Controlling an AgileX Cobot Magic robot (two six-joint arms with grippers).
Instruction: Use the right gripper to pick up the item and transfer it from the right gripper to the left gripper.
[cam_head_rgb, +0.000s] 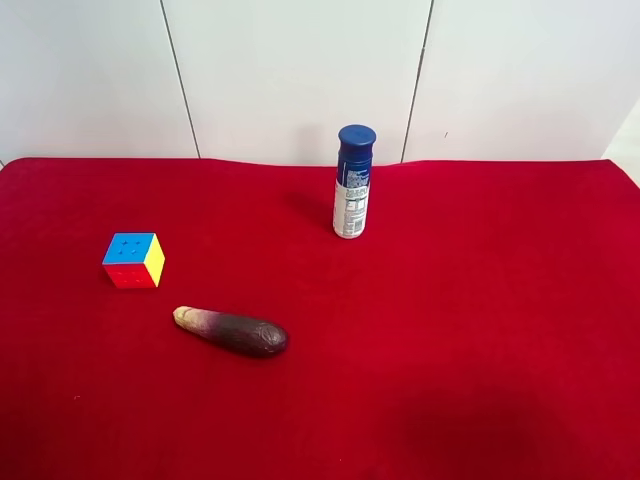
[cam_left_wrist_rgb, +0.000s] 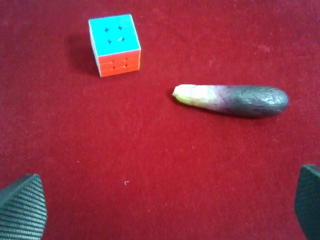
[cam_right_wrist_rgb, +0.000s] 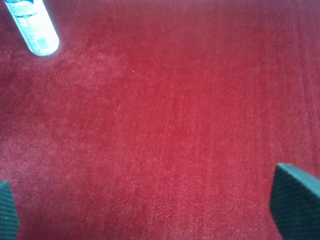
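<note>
The puzzle cube sits on the red cloth at the exterior high view's left, blue face up, red and yellow sides showing. It also shows in the left wrist view, ahead of my left gripper, which is open and empty with its textured fingertips far apart. My right gripper is open and empty over bare red cloth, with only its fingertips in view. No cube shows in the right wrist view. Neither arm shows in the exterior high view.
A dark purple-brown eggplant lies just in front of the cube, also in the left wrist view. A white spray can with a blue cap stands upright near the back centre; its base shows in the right wrist view. Red cloth covers the table.
</note>
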